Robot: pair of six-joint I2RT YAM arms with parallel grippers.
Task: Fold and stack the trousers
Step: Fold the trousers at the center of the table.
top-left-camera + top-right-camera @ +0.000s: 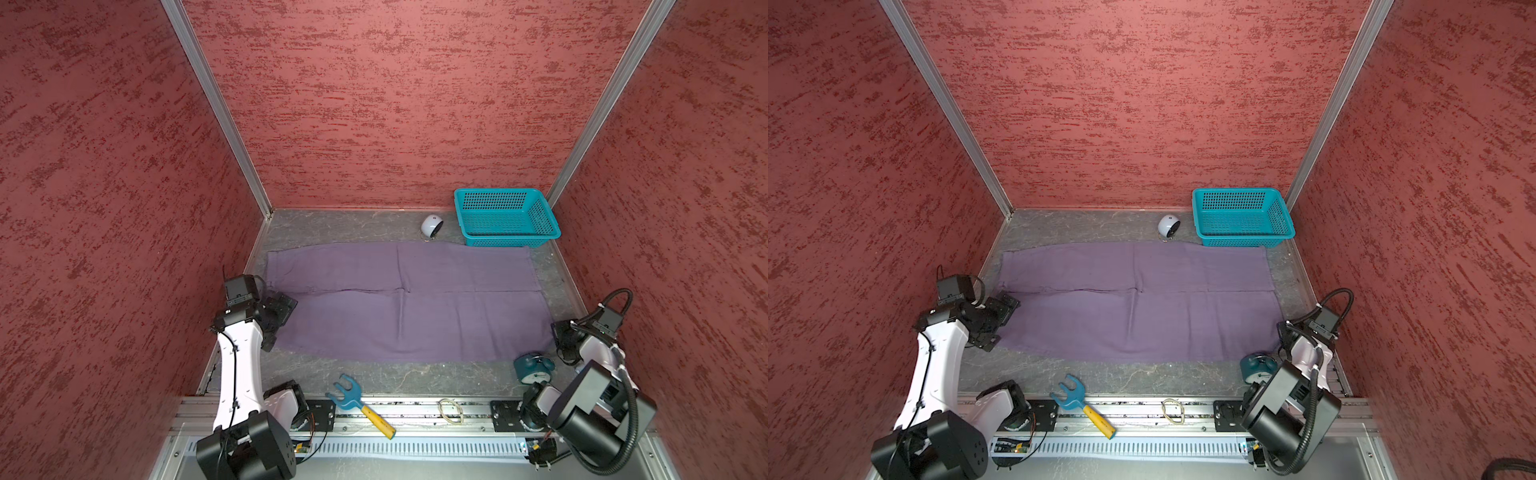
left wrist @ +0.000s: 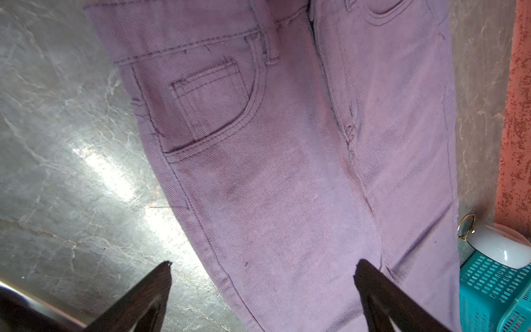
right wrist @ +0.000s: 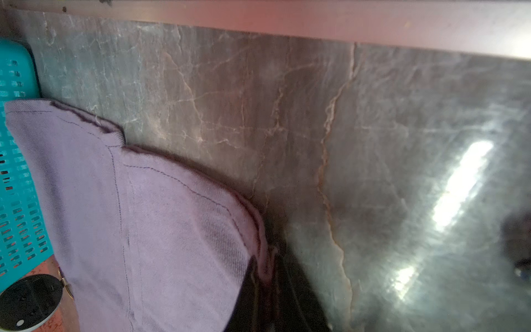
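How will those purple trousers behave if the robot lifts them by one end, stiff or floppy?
Probably floppy: the trousers lie flat against the table, and the hem pinched in the right pincer puckers and bends. Lifted by one end, the rest would likely sag and drag. The ribbed twill weave looks grippy rather than slippery, so a pinch should hold.

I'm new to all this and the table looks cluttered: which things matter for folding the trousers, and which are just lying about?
In use: trousers, left gripper, right gripper.
Lying about: teal basket, white gadget, alarm clock, toy rake, rubber band.
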